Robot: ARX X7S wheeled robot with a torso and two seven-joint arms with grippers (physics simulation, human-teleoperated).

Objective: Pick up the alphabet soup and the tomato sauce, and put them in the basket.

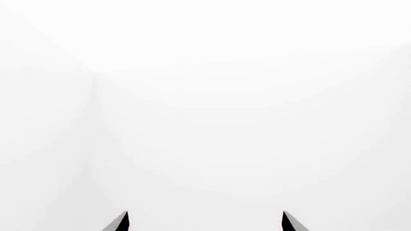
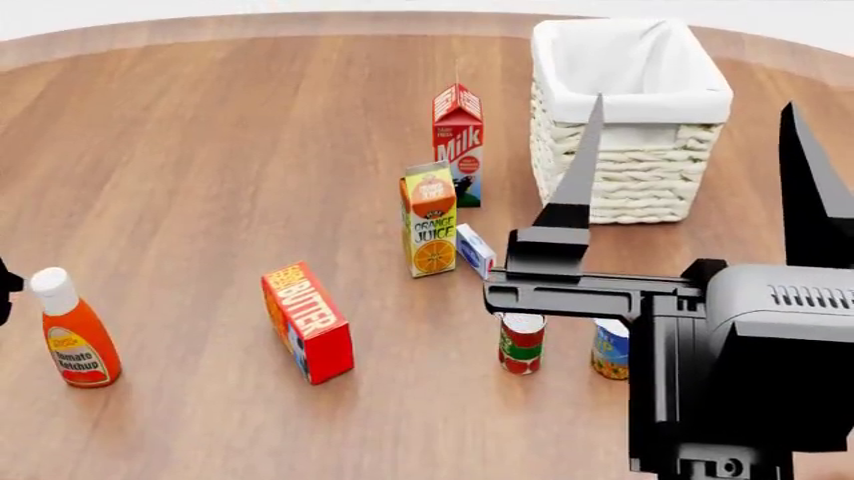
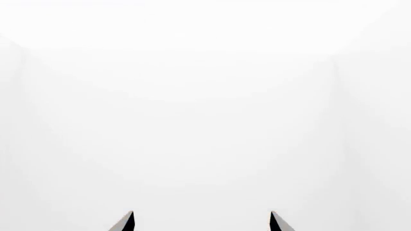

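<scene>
two cans, tomato sauce (image 2: 522, 343) and alphabet soup (image 2: 610, 349), stand apart behind the right gripper (image 2: 694, 150), spread wide, empty; the left gripper (image 1: 205, 222) likewise.

Small cylindrical can with red, green and white label and silver top, the tomato sauce (image 2: 522, 343): upright on the wooden table (image 2: 200, 180), near front. Small can with blue and yellow-orange label, the alphabet soup (image 2: 609, 350): upright just beside it, apart, partly hidden. Rectangular whitish woven wicker basket (image 2: 627, 185) with white cloth liner: upright, well behind both cans, at far side; contents not visible.
</scene>
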